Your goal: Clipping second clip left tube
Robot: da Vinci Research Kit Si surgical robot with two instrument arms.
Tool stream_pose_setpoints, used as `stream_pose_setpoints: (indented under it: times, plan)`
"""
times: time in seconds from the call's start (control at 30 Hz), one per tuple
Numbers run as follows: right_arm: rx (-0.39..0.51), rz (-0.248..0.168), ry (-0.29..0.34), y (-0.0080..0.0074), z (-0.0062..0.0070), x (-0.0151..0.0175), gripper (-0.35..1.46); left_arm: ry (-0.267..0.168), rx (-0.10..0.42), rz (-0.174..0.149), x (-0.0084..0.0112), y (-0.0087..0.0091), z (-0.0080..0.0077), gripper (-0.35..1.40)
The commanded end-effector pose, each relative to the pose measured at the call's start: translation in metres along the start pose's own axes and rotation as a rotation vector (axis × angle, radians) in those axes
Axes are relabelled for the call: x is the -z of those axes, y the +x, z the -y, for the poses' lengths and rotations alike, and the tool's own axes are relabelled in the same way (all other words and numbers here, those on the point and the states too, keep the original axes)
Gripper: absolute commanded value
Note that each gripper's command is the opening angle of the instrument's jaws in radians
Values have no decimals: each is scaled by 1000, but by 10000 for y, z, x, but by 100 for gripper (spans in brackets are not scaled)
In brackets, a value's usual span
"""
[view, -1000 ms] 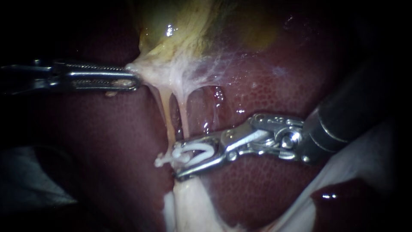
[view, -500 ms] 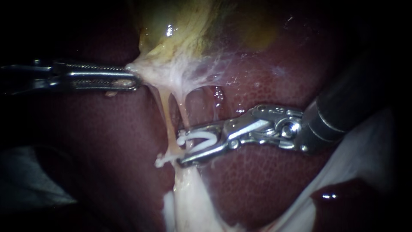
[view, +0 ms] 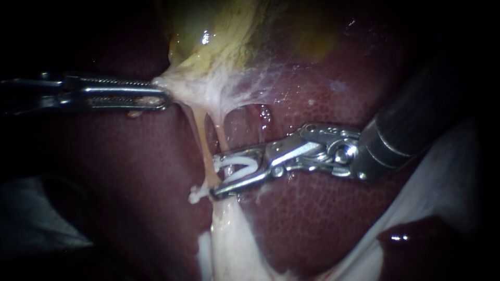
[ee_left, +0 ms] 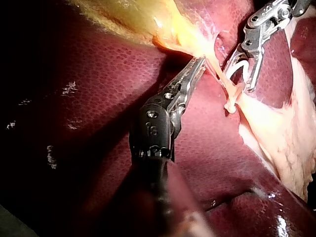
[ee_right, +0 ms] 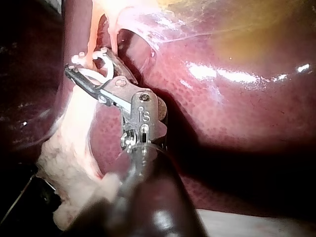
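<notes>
White and spread into a V, the open clip (view: pixel 239 167) sits in the tool at the tip of my right instrument (view: pixel 215 176), whose shaft comes in from the right. The two jaws stand wide apart with one leg of the clip lying against each, so the tool has hold of the clip and pinches nothing else. The mouth of that tool faces the left tube (view: pixel 200 138), a thin yellowish strand running down from the gallbladder (view: pixel 219 31) across the dark red liver (view: pixel 312 229). The tube crosses right at the jaw tips, and I cannot tell whether it lies inside the clip's legs or just ahead of them. Just below the lower jaw a closed clip (view: pixel 195 196) sits on the same tube, its white end sticking out on the left side. The right tube (view: pixel 223 136), shorter and paler, runs beside the left one and disappears behind the upper jaw. My left instrument (view: pixel 162 97) comes in level from the left. Its tool is closed tight on the pale tissue (view: pixel 177 86) at the gallbladder's lower end. Webby white strands fan from there over the liver, and both tubes hang taut. Under the clips the tubes merge into a broad band of whitish tissue (view: pixel 229 244).
</notes>
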Motion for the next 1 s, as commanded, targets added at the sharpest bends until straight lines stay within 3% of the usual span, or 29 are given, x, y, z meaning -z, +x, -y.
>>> stream_pose_setpoints:
  times: [0.03, 0.3, 0.77, 1.0]
  plan:
    - [0, 2, 6, 0, 1, -2, 50, 0, 0, 0, 0, 0, 0, -35]
    - [9, 20, 39, -1, 3, -16, 50, 1, 0, 0, 0, 0, 0, -35]
    - [46, -2, 147, 2, 12, -43, 50, 1, 0, 0, 0, 0, -1, -35]
    - [56, 3, 151, 1, 12, -57, 50, 2, 0, 0, -1, 1, -1, -35]
